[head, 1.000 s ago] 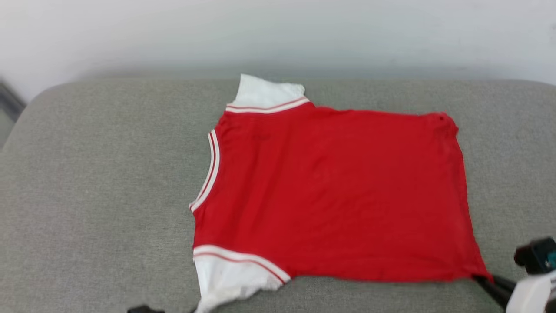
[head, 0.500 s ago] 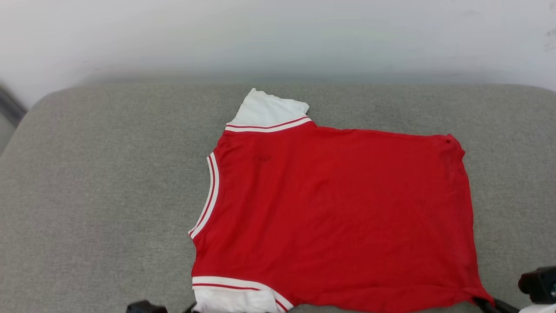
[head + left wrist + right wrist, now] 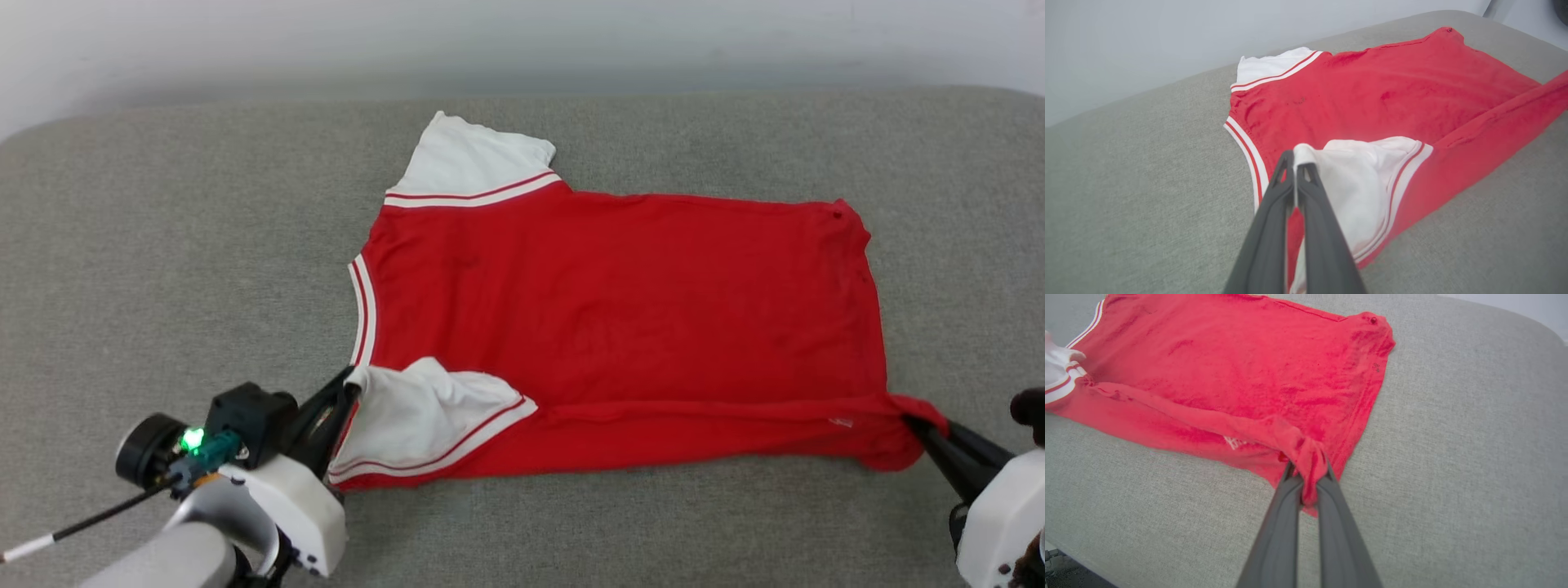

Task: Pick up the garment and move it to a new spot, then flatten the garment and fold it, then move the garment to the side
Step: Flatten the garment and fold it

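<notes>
Two pinches hold the garment (image 3: 620,327) at once. My left gripper (image 3: 1296,161) is clamped on the edge of the near white sleeve (image 3: 1367,179), with a thin lip of white cloth caught between the dark fingers. The sleeve lies turned over onto the red body, just ahead of those tips and to their right. My right gripper (image 3: 1308,473) is closed on the bunched hem corner (image 3: 1306,457), which wads up red between the fingers. Between my two grips the near edge of the shirt forms a long red fold (image 3: 694,437) laid over the body. Beyond both sets of fingers the rest of the shirt is spread flat on the grey cushion (image 3: 163,245). The striped neckline (image 3: 362,306) sits just past my left jaws, and the far sleeve (image 3: 469,159) is just beyond it. A pale wall (image 3: 522,41) stands behind the cushion.
</notes>
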Tool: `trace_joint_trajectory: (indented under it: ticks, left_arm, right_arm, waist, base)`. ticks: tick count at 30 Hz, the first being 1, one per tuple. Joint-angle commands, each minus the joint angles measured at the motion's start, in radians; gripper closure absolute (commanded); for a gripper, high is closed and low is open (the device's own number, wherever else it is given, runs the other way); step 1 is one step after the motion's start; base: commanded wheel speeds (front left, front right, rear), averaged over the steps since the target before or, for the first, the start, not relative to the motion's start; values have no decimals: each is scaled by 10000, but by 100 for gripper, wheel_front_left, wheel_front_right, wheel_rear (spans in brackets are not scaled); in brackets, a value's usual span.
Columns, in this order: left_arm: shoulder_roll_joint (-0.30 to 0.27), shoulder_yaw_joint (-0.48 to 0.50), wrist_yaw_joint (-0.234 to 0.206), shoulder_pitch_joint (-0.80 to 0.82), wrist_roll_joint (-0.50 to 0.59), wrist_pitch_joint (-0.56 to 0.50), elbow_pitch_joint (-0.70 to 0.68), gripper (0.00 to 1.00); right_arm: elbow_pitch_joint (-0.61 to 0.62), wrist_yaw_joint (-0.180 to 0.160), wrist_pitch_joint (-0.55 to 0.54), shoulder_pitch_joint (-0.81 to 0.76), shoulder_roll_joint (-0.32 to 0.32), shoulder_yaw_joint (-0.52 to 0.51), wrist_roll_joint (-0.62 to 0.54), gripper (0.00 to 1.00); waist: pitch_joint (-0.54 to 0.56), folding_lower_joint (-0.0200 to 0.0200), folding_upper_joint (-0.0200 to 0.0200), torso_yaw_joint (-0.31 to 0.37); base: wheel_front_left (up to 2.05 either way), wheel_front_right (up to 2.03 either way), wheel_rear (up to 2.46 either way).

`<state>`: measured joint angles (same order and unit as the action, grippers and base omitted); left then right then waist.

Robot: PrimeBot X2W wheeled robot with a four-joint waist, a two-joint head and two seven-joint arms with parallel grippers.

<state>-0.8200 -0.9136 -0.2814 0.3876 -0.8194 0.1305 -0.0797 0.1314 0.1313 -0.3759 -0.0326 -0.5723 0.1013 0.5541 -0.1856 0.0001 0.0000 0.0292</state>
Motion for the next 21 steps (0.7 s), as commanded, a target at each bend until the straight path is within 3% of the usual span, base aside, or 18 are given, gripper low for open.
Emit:
trace_joint_trajectory:
  ticks: [1,8,21]
  left_arm:
    - [-4,88,109,459,136,-81,123,100]
    - [157,221,814,1973,524,-369,1055,100]
    - [648,120,1647,3428,796,-599,2984,100]
  right_arm:
    - [48,-9,-22,346,36,-37,-26,100]
    - [-315,-9,-172,1397,85,76,-42,100]
    - [-1472,-11,-383,2669,217,812,-14,100]
  waist:
    - [-372,-1,0,164]
    - [-1247,-1,0,310]
    - [-2430,-1,0,461]
  base:
    - [0,0,0]
    - [0,0,0]
    - [0,0,0]
